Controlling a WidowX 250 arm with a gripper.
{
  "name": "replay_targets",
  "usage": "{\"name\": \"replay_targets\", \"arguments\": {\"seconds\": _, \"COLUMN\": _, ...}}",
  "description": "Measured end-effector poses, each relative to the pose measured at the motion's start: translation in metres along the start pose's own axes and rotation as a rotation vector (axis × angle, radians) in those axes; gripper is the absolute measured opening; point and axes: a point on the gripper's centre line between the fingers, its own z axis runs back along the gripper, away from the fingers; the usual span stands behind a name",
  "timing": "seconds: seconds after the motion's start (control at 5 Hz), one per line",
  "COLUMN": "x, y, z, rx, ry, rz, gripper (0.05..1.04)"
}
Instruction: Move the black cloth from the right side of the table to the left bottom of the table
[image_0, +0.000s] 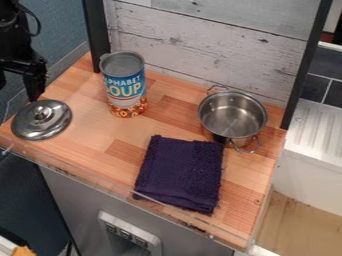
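Note:
At the upper left edge hangs the black gripper (19, 89), open, with its two fingers wide apart and nothing between them. It is over the table's left end, behind the lid and far from the cloth. The dark cloth (180, 172), nearly black with a purple-blue tint, lies folded into a rough square on the front right part of the wooden table (87, 152). Its lower edge is close to the table's front edge.
A metal lid (41, 120) lies on the left part of the table. A tall soup can (125, 85) stands at the back, left of centre. Just behind the cloth, to the right, is a steel pot (232, 117) with two handles. A clear rim (100, 186) runs along the front.

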Motion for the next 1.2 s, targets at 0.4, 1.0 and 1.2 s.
{"name": "replay_targets", "arguments": {"seconds": 0.4, "x": -0.019, "y": -0.043, "z": -0.013, "rx": -0.075, "ry": 0.039, "rz": -0.076, "gripper": 1.001}}
{"name": "replay_targets", "arguments": {"seconds": 1.0, "x": -0.042, "y": -0.189, "z": 0.003, "rx": -0.119, "ry": -0.046, "rz": -0.295, "gripper": 1.001}}
{"name": "replay_targets", "arguments": {"seconds": 1.2, "x": -0.047, "y": -0.232, "z": 0.000, "rx": -0.110, "ry": -0.042, "rz": -0.301, "gripper": 1.001}}
